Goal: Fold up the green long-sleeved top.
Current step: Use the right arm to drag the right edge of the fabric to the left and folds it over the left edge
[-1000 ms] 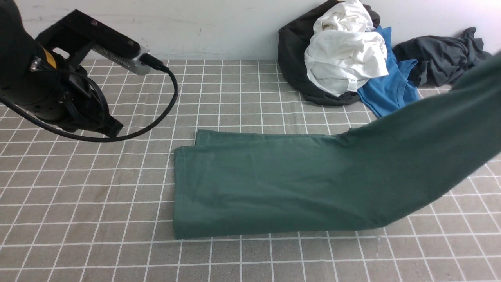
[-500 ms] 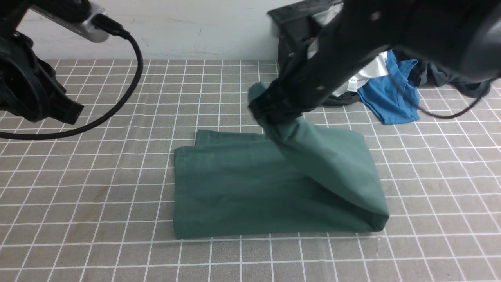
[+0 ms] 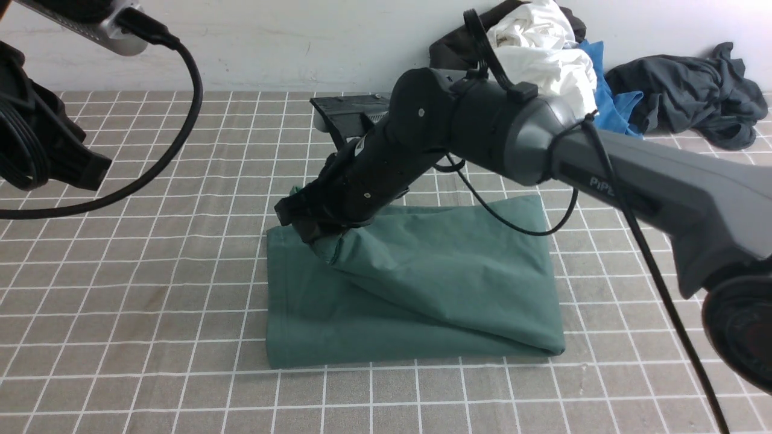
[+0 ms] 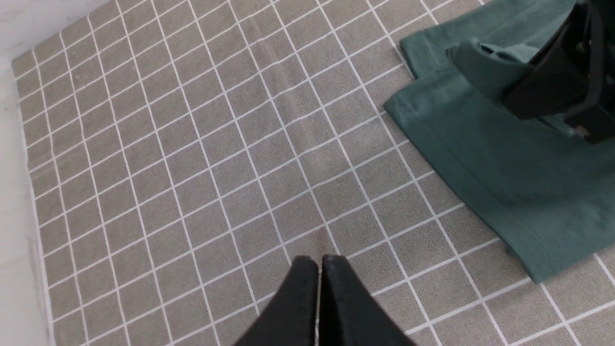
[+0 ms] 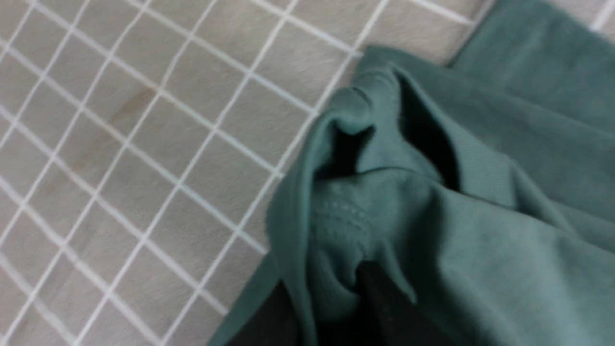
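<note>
right gripper (image 3: 313, 232) tips are buried in a bunched fold of the green long-sleeved top (image 3: 422, 283); jaw gap is masked by cloth, right wrist view is blurred. left arm (image 3: 36, 150) is cropped at the front view's edge.

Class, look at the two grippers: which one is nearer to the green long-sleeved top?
Right. The right gripper is on the green long-sleeved top, gripping cloth at its far left corner; the left gripper hangs shut over the tablecloth, apart, to the top's left.

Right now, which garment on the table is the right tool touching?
The green long-sleeved top: its corner is bunched at the right tool. The white garment, blue tee and dark grey garment lie heaped by the wall.
</note>
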Controlling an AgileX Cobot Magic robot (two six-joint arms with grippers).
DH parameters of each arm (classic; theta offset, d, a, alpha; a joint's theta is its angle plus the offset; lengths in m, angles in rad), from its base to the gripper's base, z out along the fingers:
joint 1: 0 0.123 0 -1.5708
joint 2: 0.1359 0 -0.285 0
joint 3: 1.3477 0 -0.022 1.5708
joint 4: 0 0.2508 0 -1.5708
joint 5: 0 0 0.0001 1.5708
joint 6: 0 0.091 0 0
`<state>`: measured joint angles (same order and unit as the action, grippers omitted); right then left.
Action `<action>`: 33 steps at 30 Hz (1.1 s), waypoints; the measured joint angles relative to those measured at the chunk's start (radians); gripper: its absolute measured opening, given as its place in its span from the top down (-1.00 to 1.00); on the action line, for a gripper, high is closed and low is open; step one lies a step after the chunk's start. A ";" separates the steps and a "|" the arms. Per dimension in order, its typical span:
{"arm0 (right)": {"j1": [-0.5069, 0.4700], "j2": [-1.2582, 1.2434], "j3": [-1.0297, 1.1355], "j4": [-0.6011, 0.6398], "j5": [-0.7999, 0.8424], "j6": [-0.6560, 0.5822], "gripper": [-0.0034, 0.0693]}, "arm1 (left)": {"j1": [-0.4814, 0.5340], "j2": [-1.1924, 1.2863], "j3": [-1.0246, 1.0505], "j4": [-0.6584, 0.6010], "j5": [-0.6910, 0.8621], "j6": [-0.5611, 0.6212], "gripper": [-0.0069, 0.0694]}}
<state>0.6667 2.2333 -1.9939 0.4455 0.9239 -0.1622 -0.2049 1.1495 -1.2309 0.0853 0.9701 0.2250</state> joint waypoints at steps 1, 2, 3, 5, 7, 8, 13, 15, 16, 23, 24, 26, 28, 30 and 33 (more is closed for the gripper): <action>-0.002 0.000 -0.012 0.015 0.024 -0.018 0.25 | 0.000 0.000 0.000 0.000 0.000 0.000 0.84; -0.003 -0.002 -0.040 0.016 0.063 -0.038 0.05 | 0.000 0.000 0.000 0.000 0.000 -0.001 0.84; -0.005 -0.002 -0.044 0.015 0.079 -0.040 0.02 | 0.000 0.000 0.000 0.000 0.000 -0.002 0.84; -0.016 -0.007 -0.088 -0.012 0.178 -0.049 -0.25 | 0.000 0.000 0.000 0.000 0.000 -0.003 0.84; -0.033 -0.013 -0.124 -0.072 0.259 -0.046 -0.41 | 0.000 0.000 0.000 0.000 0.000 -0.003 0.84; -0.043 -0.018 -0.137 -0.115 0.286 -0.035 -0.49 | 0.000 0.000 0.000 0.000 0.000 -0.005 0.84; -0.081 -0.028 -0.099 -0.359 0.308 0.054 -0.52 | 0.000 0.022 0.002 -0.015 0.000 -0.009 0.84; -0.082 -0.022 -0.062 -0.386 0.309 0.074 -0.49 | 0.000 0.035 0.002 -0.026 -0.001 -0.010 0.84; -0.078 -0.008 -0.025 -0.384 0.311 0.082 -0.45 | 0.000 0.053 0.002 -0.040 -0.001 -0.010 0.84; -0.001 0.080 0.046 -0.281 0.306 0.048 -0.34 | 0.000 0.135 0.003 -0.091 -0.004 -0.010 0.84; 0.016 0.080 0.046 -0.281 0.305 0.034 -0.34 | 0.000 0.140 0.003 -0.093 -0.004 -0.010 0.84; 0.045 0.078 0.042 -0.286 0.302 0.017 -0.34 | 0.000 0.143 0.003 -0.094 -0.005 -0.009 0.84; 0.065 0.078 0.034 -0.301 0.302 0.014 -0.34 | 0.000 0.143 0.003 -0.094 -0.005 -0.009 0.84; 0.087 0.077 0.011 -0.330 0.306 0.015 -0.34 | 0.000 0.139 0.003 -0.094 -0.005 -0.009 0.84; 0.087 0.030 -0.003 -0.371 0.307 0.022 -0.34 | 0.000 0.108 0.004 -0.094 -0.003 -0.009 0.84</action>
<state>0.7540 2.2638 -1.9971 0.0742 1.2311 -0.1399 -0.2049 1.2578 -1.2266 -0.0088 0.9671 0.2161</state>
